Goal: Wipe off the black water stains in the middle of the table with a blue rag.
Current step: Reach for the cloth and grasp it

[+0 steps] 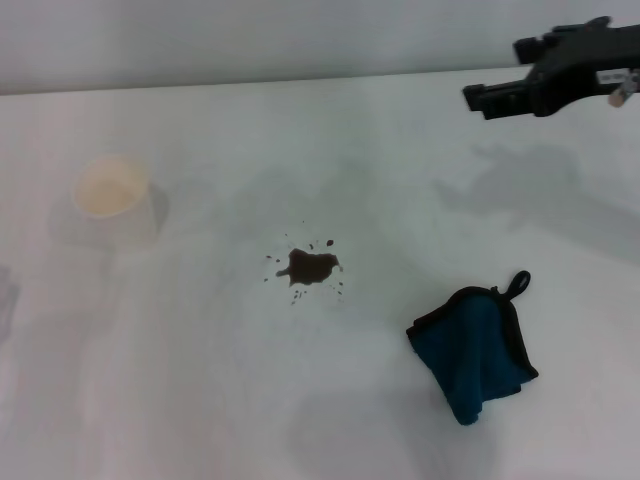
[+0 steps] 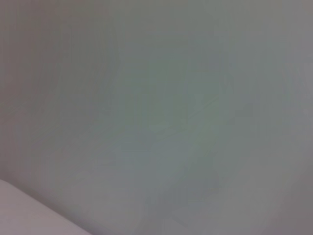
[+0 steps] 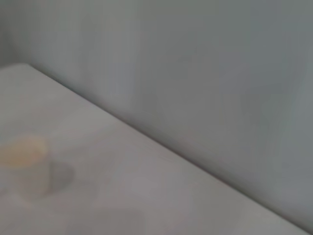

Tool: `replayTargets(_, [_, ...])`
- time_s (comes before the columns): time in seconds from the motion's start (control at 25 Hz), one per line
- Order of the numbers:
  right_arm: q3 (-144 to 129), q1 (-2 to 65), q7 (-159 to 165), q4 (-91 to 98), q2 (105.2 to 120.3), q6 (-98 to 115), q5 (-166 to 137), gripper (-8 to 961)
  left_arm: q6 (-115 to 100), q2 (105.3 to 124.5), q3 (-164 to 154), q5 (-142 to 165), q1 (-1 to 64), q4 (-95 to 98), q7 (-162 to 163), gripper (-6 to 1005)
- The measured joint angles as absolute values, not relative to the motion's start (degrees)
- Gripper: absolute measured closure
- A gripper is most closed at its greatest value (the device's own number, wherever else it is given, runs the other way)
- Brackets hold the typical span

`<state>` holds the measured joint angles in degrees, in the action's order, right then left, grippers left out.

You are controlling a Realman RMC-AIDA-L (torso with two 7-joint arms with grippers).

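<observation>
The black water stains [image 1: 308, 267] lie as a small dark blotch with tiny splatter dots in the middle of the white table [image 1: 220, 400]. The blue rag [image 1: 475, 345] lies crumpled on the table to the right of the stains, its black loop pointing to the far side. My right gripper [image 1: 480, 98] hangs in the air at the far right, well above and beyond the rag, empty. My left gripper is out of view.
A white paper cup [image 1: 112, 198] stands at the left of the table; it also shows in the right wrist view [image 3: 23, 164]. The table's far edge meets a grey wall [image 1: 300, 40].
</observation>
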<state>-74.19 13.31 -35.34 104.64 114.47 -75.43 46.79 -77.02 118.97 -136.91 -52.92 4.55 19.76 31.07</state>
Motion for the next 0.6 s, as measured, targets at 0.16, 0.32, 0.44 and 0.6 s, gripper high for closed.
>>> replayTargets(0.16, [-78.2,12.5,-25.0,112.6,114.44,-81.2,39.7,101,-76.6,118.95,-136.6,-53.1,5.5,19.7,31.1,119])
replayTargets(0.32, [-85.5,11.9,-19.8,114.3,114.41,-82.6,34.6,101,-76.4,118.96,-136.5,-53.6,6.9,18.9,31.2,120])
replayTargets(0.44, [-91.4,12.1,-16.8,112.4,114.42,-81.8,29.8,100,-76.3,119.04,-136.5,-54.3,8.3,17.4,32.0,120])
replayTargets(0.6, [-95.3,12.6,-14.3,109.8,114.54,-80.4,27.3,100,-76.2,119.00,-136.5,-54.8,9.7,16.1,35.4,120])
